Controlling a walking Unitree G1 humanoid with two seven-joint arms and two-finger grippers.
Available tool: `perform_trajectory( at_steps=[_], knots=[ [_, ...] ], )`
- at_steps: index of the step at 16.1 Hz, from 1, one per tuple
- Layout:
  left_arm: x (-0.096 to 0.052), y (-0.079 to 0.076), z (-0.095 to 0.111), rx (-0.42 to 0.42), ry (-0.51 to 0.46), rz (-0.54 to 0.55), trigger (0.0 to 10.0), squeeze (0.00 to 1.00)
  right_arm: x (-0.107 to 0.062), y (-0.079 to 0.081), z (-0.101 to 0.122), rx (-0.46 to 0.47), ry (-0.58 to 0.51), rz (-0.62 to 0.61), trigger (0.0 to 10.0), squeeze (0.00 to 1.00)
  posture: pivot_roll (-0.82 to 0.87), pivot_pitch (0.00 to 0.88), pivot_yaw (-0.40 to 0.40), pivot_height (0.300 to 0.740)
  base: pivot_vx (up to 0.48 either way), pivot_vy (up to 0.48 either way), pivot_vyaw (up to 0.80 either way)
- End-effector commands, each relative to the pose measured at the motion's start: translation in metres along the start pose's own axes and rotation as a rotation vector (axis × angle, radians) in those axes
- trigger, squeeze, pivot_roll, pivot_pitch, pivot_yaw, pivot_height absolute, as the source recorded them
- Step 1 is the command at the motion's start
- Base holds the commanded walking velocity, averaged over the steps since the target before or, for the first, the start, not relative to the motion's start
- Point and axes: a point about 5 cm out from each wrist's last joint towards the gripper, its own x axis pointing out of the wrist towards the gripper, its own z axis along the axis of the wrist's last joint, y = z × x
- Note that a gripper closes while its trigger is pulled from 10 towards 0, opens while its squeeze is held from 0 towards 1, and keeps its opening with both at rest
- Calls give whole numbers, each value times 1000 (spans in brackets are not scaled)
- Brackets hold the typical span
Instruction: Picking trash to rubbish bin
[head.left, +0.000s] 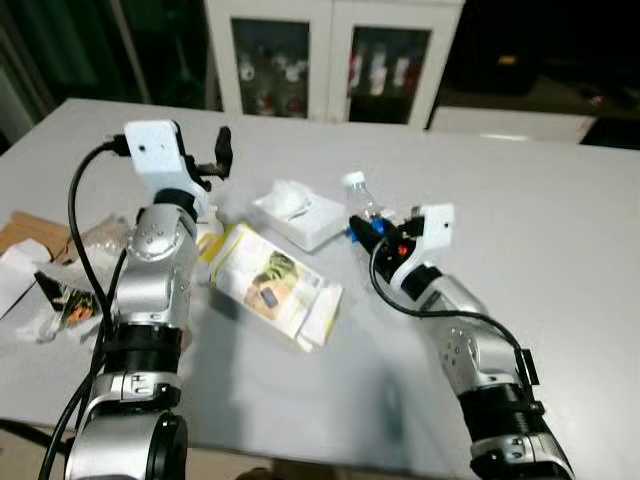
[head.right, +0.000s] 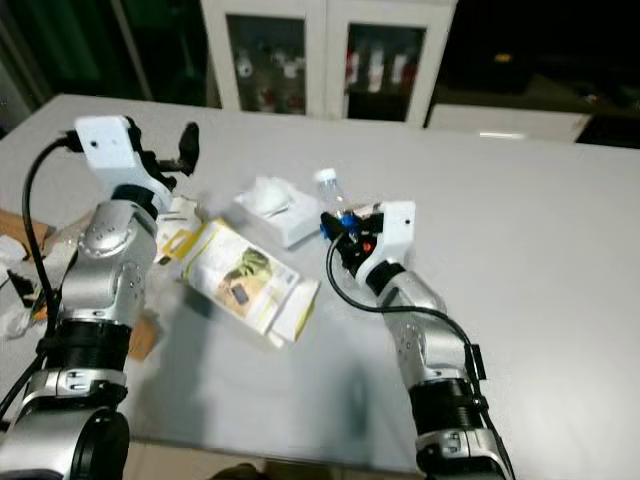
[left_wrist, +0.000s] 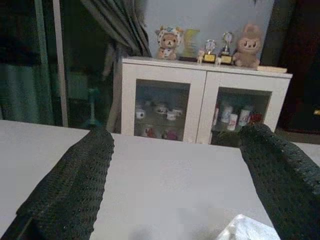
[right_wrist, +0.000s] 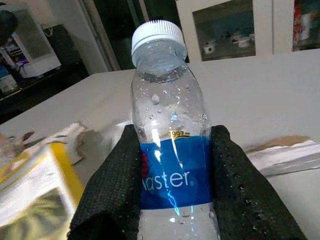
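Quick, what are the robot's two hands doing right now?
Left gripper: open, holding nothing, raised above the table.
Right gripper: shut on the water bottle.

The bottle is clear plastic with a white cap and a blue label lettered in white, held between black, finely dotted fingers. On the pale grey table lie a yellow and white packet printed with green, and a white tissue box. Behind stands a white cabinet with brown and cream toy bears on top.
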Motion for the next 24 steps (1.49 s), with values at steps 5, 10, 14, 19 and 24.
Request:
perform_trajectory(
  at_steps=[5,10,14,19,24],
  knots=[
    [0,-7,5,-30,3,-68,10000,0,-5,-7,3,-3,-9,-25,10000,0,34,42,-11,740,0,0,0],
    [-1,14,9,30,78,-127,10000,0,-5,-7,1,1,-8,-29,10000,0,42,47,-6,740,0,0,0],
    [-14,42,-13,96,341,-272,10000,0,-5,-6,0,6,-7,-29,10000,0,47,50,-1,740,0,0,0],
    [-24,51,-13,-14,365,-415,10000,0,-6,-5,-2,9,0,-24,10000,0,49,46,1,740,0,0,0],
    [-33,65,-16,-127,364,-463,10000,0,-6,-4,-3,9,4,-17,10000,0,45,33,1,740,0,0,0]
  ],
)
